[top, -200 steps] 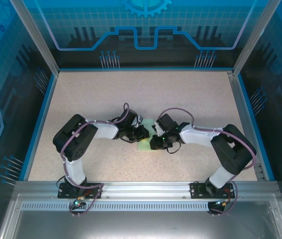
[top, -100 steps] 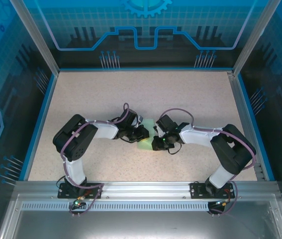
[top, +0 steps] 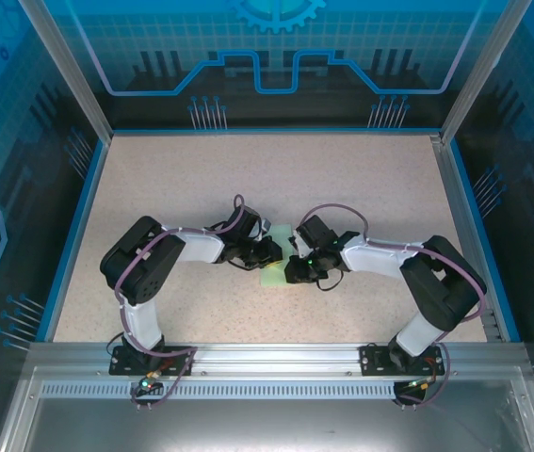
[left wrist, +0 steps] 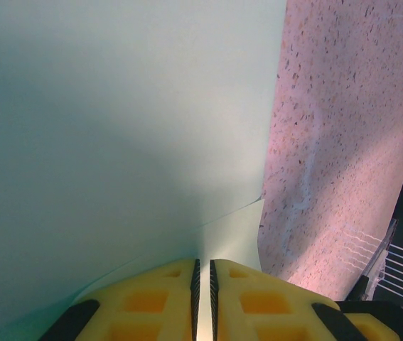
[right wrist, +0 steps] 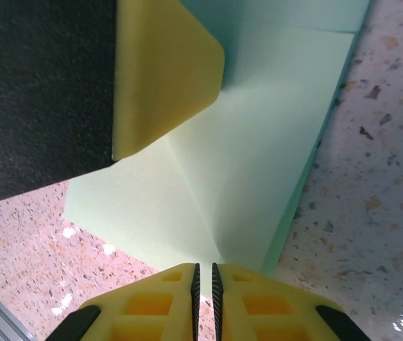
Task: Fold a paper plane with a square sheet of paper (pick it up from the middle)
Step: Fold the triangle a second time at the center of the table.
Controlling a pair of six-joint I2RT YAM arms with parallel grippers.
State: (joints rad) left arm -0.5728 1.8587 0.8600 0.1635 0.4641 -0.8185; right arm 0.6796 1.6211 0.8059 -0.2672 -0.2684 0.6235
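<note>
- My left gripper (left wrist: 202, 264) has its yellow fingers drawn almost together, with only a hairline slit between them. The sheet of paper (left wrist: 116, 128) runs down into that slit, so I am pinching it there.
- In my left wrist view the pale green paper spreads from 7 o'clock round to 12 o'clock. A second layer of it peeks out under a slanting edge just above my fingertips.
- The speckled table (left wrist: 343, 142) shows at 3 o'clock of that view.
- My right gripper (right wrist: 203, 268) is just as narrow, its fingers closed on the near corner of the paper. A straight crease runs from 11 o'clock down to that slit.
- In my right wrist view, one of my left fingers (right wrist: 165, 78) presses on the paper at 11 o'clock, with the gripper's black body beside it at 9 o'clock.
- The paper is folded there: layered edges show along its 2 o'clock side.
- From above, the paper lies flat near the middle of the table, slightly toward 6 o'clock. My left gripper meets it from 9 o'clock and my right from 3 o'clock, tips close together.
</note>
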